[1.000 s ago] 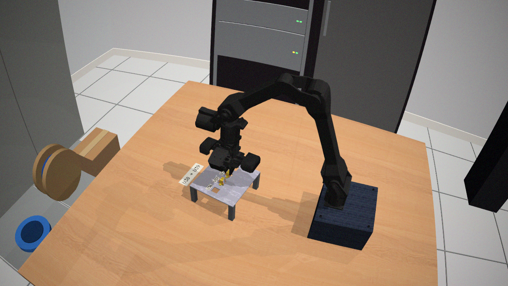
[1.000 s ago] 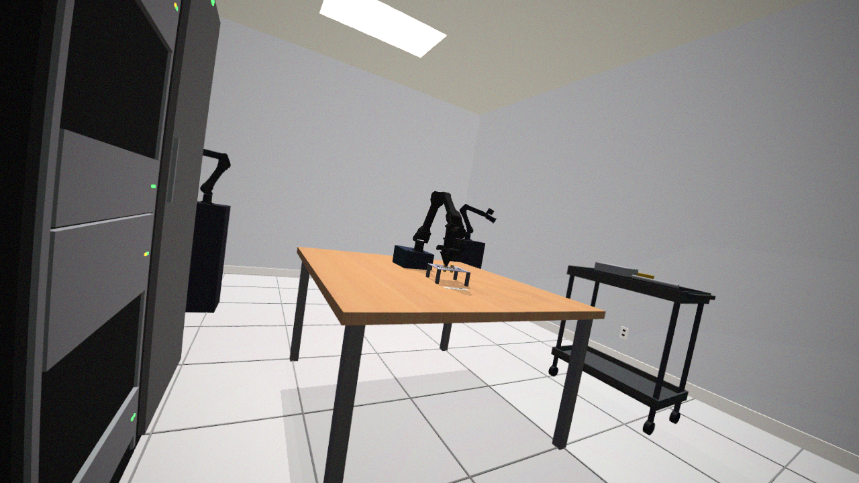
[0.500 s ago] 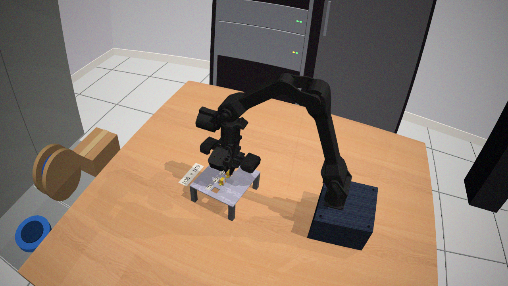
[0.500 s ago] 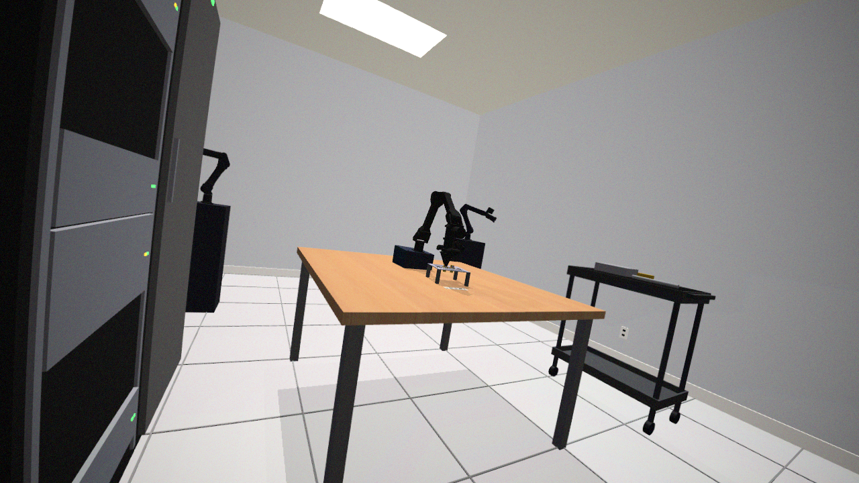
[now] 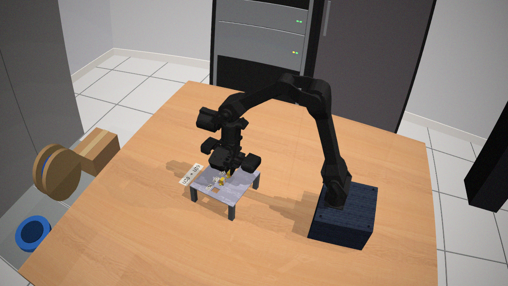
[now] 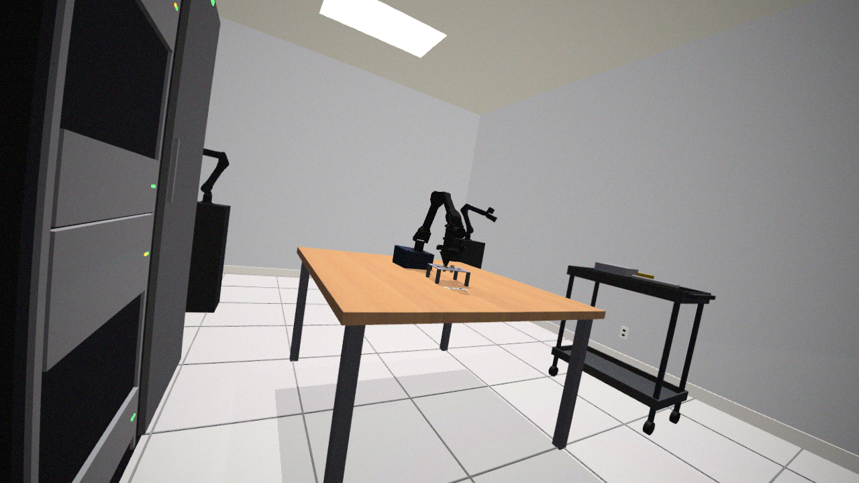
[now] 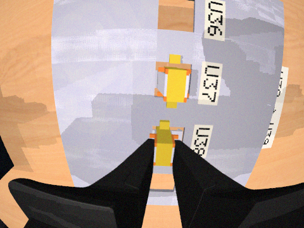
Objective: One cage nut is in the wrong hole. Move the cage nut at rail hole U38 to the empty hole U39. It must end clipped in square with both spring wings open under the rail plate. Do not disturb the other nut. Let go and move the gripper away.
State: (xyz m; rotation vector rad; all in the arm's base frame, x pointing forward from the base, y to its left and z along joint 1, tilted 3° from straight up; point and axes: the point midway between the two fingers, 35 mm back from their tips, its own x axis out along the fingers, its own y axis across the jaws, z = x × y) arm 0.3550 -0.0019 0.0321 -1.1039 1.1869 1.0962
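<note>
The room is evenly lit from above, where a white rectangular ceiling panel [image 6: 383, 27] is blown out to plain white. Soft-edged shadows are cast across the pale wooden desk [image 5: 142, 227] [image 6: 384, 294] [image 7: 22, 63], and blocky, ragged-edged ones across the grey metal rail plate [image 5: 232, 197] [image 7: 95, 76], whose outline is bowed in the wrist view.

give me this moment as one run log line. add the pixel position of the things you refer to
gripper [image 5: 230, 173] [image 7: 163, 145]: shut on U38 cage nut [image 7: 163, 152] | U38 nut: at its starting hole | other nut [image 5: 222, 181] [image 7: 176, 85]: at U37 | U36 hole: empty | release at U39: not yet done
</note>
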